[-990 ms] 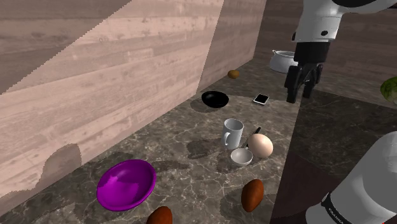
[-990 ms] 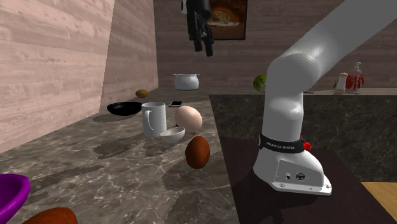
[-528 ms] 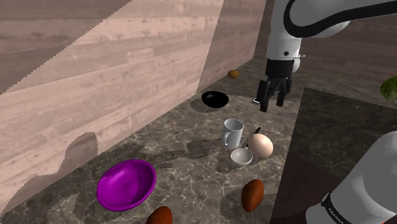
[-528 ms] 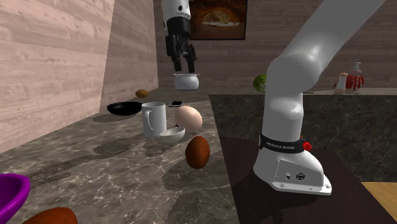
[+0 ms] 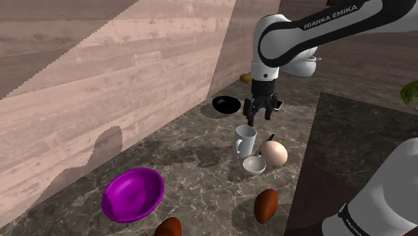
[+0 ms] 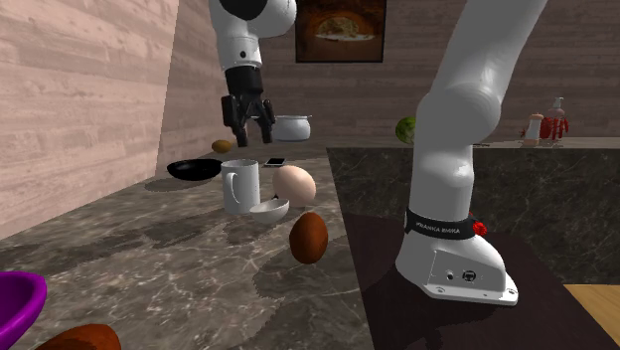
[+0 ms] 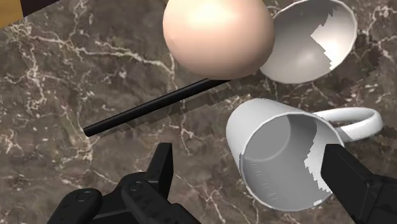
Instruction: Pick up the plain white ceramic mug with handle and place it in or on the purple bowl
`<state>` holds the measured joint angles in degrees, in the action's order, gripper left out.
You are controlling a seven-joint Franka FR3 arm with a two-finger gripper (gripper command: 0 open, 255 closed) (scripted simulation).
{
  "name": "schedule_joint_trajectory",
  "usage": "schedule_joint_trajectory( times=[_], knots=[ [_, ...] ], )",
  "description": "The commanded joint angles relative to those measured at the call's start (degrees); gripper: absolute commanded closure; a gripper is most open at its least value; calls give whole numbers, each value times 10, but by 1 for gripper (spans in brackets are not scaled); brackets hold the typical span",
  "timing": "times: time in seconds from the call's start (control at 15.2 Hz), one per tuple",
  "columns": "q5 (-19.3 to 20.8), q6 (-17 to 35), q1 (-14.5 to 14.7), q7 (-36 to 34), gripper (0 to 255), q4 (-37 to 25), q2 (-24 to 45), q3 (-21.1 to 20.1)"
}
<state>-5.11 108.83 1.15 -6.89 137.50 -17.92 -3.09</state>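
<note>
A white mug [image 5: 244,139] with a handle stands upright on the dark marble counter. My gripper [image 5: 258,116] hangs open just above it, not touching it. From the side, the gripper [image 6: 248,125] is a short way over the mug [image 6: 241,186]. Looking down, the mug's mouth [image 7: 286,159] lies between the two spread fingers [image 7: 162,168], and the gripper [image 7: 248,153] holds nothing. The purple bowl [image 5: 132,194] sits empty near the shoulder view's lower left, well away from the mug. Its rim [image 6: 15,303] shows at the second exterior view's left edge.
A large beige egg [image 5: 274,153], a small white bowl [image 5: 254,165] and a thin black stick [image 7: 153,108] crowd the mug. A black bowl [image 5: 226,104] and a phone [image 6: 274,161] lie behind it. Two brown ovals [image 5: 266,204] [image 5: 168,228] rest nearer the stand. A wood wall borders the counter.
The arm has swung from the far back toward the wall and come down, bringing the gripper over the mug. The fingers stay apart. No object has moved.
</note>
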Motion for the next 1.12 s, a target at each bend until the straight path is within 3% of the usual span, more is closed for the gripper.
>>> schedule_joint_trajectory(
  times=[0.0,0.53,1.06],
  knots=[
    [3,27,1,-5,0,-18,44,-4],
    [0,89,3,-4,0,27,61,-7],
    [0,89,3,-4,0,27,61,-7]
  ],
)
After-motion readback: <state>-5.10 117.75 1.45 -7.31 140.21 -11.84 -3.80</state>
